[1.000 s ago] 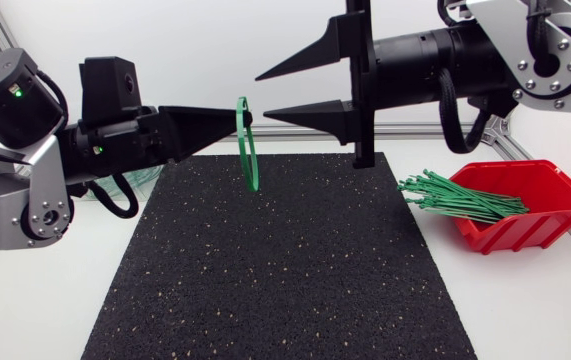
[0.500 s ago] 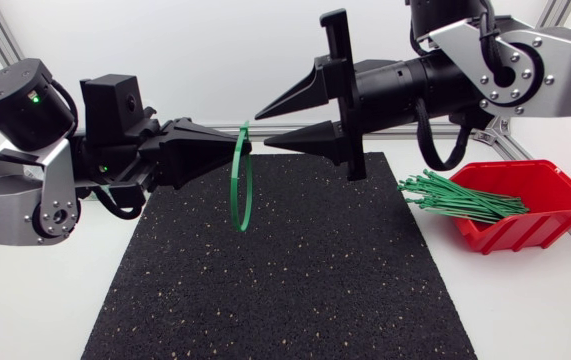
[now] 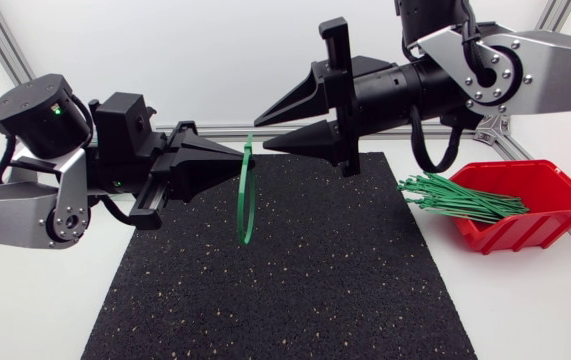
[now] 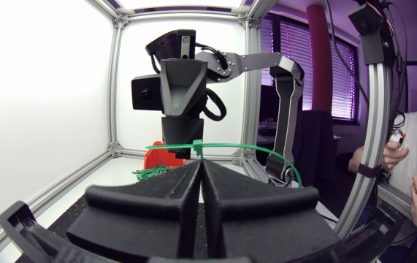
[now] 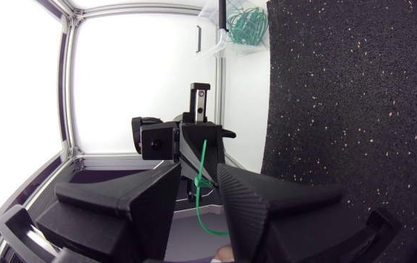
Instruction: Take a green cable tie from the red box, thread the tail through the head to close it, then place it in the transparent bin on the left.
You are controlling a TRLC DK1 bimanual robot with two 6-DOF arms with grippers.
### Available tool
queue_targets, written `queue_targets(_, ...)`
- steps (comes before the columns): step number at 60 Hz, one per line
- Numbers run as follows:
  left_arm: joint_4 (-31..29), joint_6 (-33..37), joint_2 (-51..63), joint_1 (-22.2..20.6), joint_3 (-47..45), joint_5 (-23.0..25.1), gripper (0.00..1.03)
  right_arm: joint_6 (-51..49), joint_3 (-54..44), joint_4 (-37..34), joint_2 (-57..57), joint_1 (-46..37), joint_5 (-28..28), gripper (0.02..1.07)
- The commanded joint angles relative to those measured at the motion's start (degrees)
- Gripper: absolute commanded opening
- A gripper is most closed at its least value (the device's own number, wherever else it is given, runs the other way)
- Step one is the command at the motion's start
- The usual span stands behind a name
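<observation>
1. Our left jaws are pressing together on the green cable tie (image 3: 247, 152), pinching it from both sides. In the left wrist view the two wedges are meeting, with the tie's head (image 4: 197, 148) poking out at their tips.
2. We are holding the tie as a loop, hanging upright in the air over the far half of the black mat (image 3: 285, 290) and clear of the mat's surface.
3. Our right jaws are standing apart with nothing between them. Their tips are pointing at the top of the loop from the mat's right side, just beside it. From the head view they are not touching it. In the right wrist view the tie (image 5: 202, 164) is showing through the gap between the wedges.
4. Our left arm (image 3: 55, 200) is coming in across the mat's left edge, and our right arm (image 3: 505, 60) is reaching in raised above the mat's far right corner.
5. The red box (image 3: 525, 232) is sitting on the white bench (image 3: 525, 310) just off the mat's right edge. A bundle of green ties (image 3: 460, 197) is sticking out of the box toward the mat, its ends reaching over that edge.
6. The transparent bin (image 5: 223, 36) is standing past the mat's far left corner, as the right wrist view is showing. It is holding looped green ties (image 5: 246, 24).
</observation>
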Motion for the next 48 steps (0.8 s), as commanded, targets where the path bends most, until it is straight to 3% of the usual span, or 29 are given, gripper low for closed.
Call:
queue_targets(1,0.3,1.8,0.7,-0.8,-0.5,0.6,0.03,-2.5,1.0,-0.7,1.7,-0.3,-0.9,0.41)
queue_targets(7,0.2,2.2,0.7,-1.2,-0.5,0.4,0.03,-2.8,1.0,-0.7,1.8,0.2,-0.8,0.3)
queue_targets(27,-0.1,2.2,0.7,-2.5,-0.6,-0.4,0.03,-2.9,0.3,-0.8,1.8,1.1,-0.8,0.3)
queue_targets(39,-0.1,2.2,0.6,-2.8,-0.6,-0.9,0.03,-3.0,-0.3,-0.8,1.1,1.0,0.0,0.08)
queue_targets(48,-0.1,2.2,-0.1,-2.9,-0.9,-1.2,0.03,-3.2,-0.5,-0.7,0.0,0.6,0.5,0.08)
